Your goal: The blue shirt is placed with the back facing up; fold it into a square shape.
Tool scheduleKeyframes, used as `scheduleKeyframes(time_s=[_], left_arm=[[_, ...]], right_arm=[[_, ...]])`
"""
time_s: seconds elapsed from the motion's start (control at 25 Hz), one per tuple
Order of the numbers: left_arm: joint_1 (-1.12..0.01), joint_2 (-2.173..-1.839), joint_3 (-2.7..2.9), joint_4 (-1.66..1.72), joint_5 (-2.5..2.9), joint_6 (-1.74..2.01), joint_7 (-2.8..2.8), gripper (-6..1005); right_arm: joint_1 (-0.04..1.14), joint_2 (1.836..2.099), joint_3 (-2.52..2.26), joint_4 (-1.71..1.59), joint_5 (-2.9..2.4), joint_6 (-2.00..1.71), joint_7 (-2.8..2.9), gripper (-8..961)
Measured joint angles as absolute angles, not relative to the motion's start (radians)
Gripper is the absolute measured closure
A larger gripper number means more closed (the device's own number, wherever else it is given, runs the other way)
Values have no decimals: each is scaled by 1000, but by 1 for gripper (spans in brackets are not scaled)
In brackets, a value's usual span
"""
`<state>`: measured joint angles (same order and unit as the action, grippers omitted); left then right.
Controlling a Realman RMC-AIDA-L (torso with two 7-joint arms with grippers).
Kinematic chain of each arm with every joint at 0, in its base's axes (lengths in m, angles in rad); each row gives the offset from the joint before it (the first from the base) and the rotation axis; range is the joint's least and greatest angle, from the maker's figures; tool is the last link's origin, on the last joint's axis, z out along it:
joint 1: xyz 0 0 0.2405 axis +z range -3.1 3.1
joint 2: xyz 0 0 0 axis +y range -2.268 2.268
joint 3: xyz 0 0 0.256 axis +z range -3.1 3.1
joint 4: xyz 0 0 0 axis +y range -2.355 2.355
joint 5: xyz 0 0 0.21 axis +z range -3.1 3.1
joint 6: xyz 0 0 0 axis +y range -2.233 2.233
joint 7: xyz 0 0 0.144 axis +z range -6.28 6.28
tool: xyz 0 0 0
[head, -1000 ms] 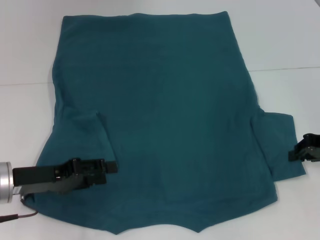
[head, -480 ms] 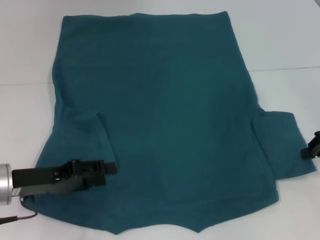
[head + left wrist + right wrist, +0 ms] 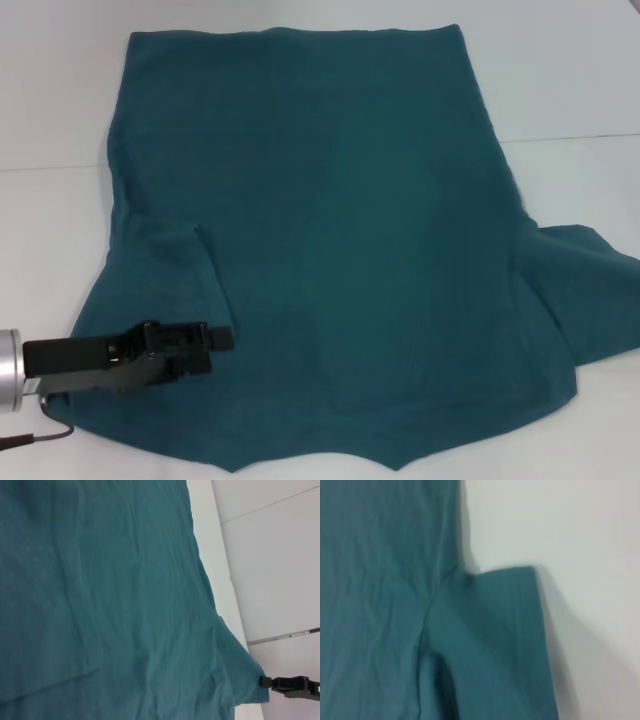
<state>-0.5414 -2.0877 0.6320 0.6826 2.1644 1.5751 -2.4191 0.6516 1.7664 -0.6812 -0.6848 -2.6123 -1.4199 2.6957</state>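
Reaching in from the robot's left, the left end effector (image 3: 215,340) lies low over the near left part of the blue shirt (image 3: 330,230), its dark fingers partly open with the tips on the cloth just below the folded-in left sleeve; whether any fabric is pinched between them cannot be told. The shirt is a large, plain teal-blue garment spread flat on the white desk (image 3: 570,80), back up, hem toward the far edge and shoulders toward the robot, with soft wrinkles across the body. Its left sleeve is folded over onto the body, while the right sleeve spreads outward to the edge of the head view. The right end effector does not appear in the head view; the left wrist view alone shows it (image 3: 265,682), a dark tip touching the outer corner of the right sleeve, its opening impossible to judge. The right wrist view shows only that sleeve pulled up off the desk beside the body, with its armpit seam.
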Motion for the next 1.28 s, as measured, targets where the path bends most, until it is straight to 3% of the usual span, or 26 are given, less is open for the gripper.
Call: scheduleKeyframes(time_s=[0.32,0.68,1.28], left_arm=[[-541,-2088,632,683,2164,1576,-2420,387],[-541,-2088,632,683,2164,1571,-2422,386],[-549,-2085,630,684,2164,1560,-2432,387]], right_arm=[[658,1771,-640,-726,-2624,-1453,2713,931],[721,1809,-643,-726,-2500,-1545,2675,931],[881,1900,-760,-633,-2477,-1445,2657,928]])
